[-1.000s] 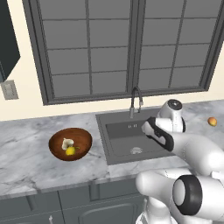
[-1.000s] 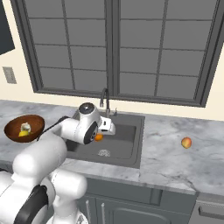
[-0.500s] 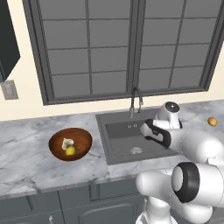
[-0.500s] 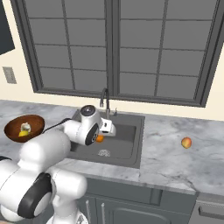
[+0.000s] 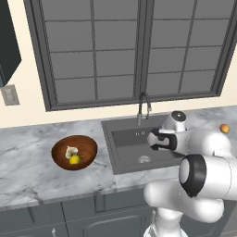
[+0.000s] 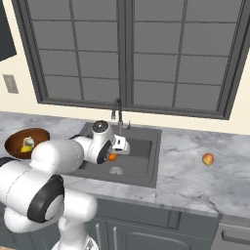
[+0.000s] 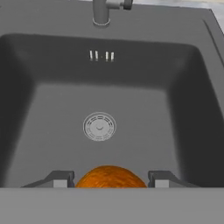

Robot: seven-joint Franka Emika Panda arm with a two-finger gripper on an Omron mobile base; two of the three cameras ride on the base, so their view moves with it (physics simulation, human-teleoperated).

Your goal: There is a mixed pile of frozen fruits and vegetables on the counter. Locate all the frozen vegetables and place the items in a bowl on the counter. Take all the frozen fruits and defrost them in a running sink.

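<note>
Over the sink (image 5: 139, 150), in the left base view, the white arm reaches forward and its hand hangs above the right part of the dark basin. The gripper (image 5: 155, 141) points down there, but from this side one cannot tell how its fingers stand. On the desk (image 5: 28, 162), left of the sink, stands the brown bowl (image 5: 74, 152), and inside it lie the whitish lump (image 5: 70, 151) and the yellow piece (image 5: 74, 159), close to each other. Far right on the desk, behind the arm, a small orange-red ball (image 5: 224, 128) is seen.

From the right base view, the hand is above the left half of the sink (image 6: 141, 156), and a small orange ball (image 6: 112, 156) shows just under the gripper (image 6: 113, 154), above the basin floor. The orange-red ball (image 6: 208, 158) lies alone on the desk (image 6: 195, 176), well apart from the sink. The bowl (image 6: 24, 141) stands at the far left.

Looking along the hand, the hand view shows the fingers (image 7: 61, 178) clamped on the orange ball (image 7: 111, 177), one on each side. Below it is the basin floor with the pale round drain (image 7: 99, 126). The base of the faucet (image 7: 101, 13) is at the top edge.
</note>
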